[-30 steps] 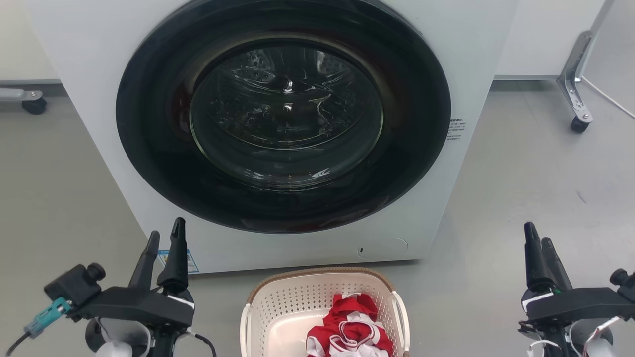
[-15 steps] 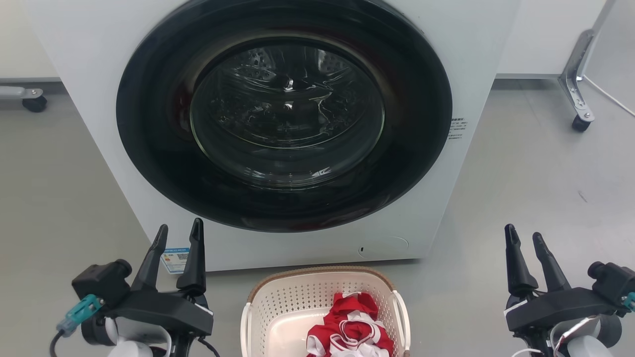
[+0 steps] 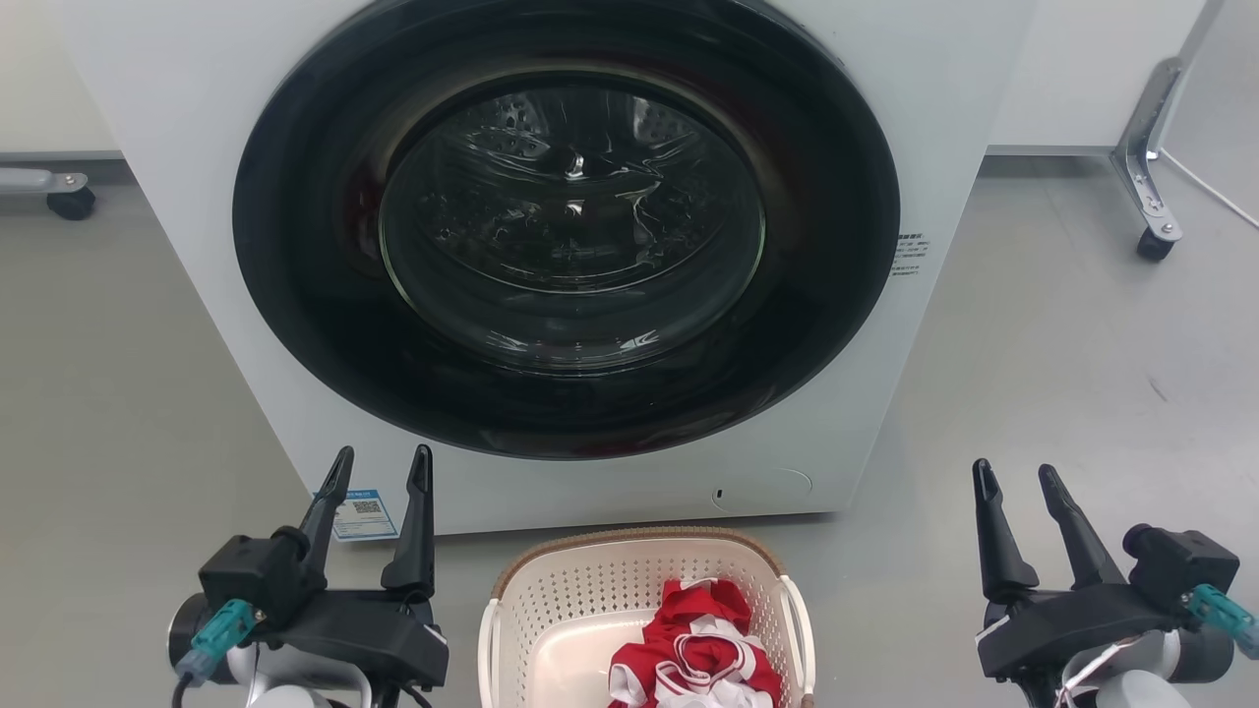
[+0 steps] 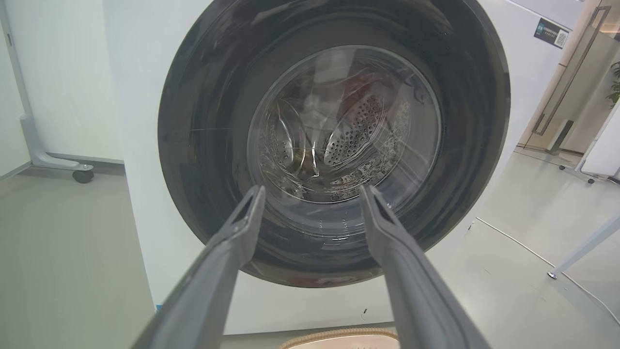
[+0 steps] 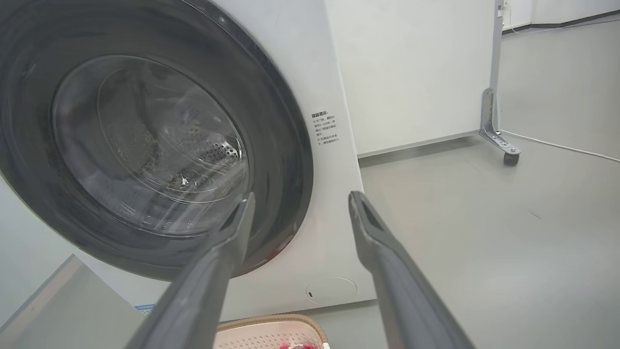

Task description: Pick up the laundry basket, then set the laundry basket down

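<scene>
Spread jaws are shown on both grippers, with empty air between each pair of dark fingers. Nearest of all, the laundry basket is seen upright on the grey floor, its near part cut off by the bottom edge of the head view. A crumpled red and white garment is held inside the basket, toward its right side. The left gripper is placed just left of the basket, apart from the basket's left handle, with its fingers pointed away from the camera. The right gripper is placed farther out on the basket's right, well apart from the right handle. In the left wrist view the basket's brown rim is caught low, between the parted fingers. In the right wrist view it is caught at the bottom edge between the parted fingers.

Directly behind the basket a white washing machine is seen, and its steel drum can be made out through the round dark door. A blue sticker is fixed low on the machine, behind and left of the basket, and a round hatch is set behind and right of it. Farther back on the basket's right a metal leg on a caster is seen, and another caster far back on its left.
</scene>
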You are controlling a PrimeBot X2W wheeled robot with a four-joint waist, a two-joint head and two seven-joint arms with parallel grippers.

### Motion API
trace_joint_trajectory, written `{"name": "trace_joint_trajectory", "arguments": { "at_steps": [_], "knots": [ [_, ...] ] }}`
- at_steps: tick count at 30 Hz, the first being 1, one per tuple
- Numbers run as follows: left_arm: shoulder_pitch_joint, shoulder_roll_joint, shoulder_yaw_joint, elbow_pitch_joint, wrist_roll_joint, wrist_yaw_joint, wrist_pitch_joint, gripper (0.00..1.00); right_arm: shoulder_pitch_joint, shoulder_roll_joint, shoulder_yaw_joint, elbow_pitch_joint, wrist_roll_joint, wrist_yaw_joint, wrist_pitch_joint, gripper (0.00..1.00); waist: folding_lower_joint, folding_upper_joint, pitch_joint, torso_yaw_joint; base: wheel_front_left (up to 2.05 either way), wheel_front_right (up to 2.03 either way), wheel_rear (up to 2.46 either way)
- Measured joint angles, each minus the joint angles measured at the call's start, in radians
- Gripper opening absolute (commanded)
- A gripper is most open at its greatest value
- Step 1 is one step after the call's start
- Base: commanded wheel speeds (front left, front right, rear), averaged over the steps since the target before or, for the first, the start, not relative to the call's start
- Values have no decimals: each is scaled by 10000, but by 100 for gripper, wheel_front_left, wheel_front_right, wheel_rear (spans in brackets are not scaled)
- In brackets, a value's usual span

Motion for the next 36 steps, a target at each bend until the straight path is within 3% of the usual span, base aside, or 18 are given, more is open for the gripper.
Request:
{"name": "trace_joint_trajectory", "arguments": {
  "at_steps": [14,36],
  "knots": [
    [-1,29,-362,399,1152,272,-353,100,-15,-65,274,520,-1486,-132,-437,100,0,0,-22,-14,0,0,0],
    [0,-61,-293,788,1060,351,-247,100,-18,-46,-12,738,-1521,-115,-439,100,0,0,-47,-30,0,0,0]
  ]
}}
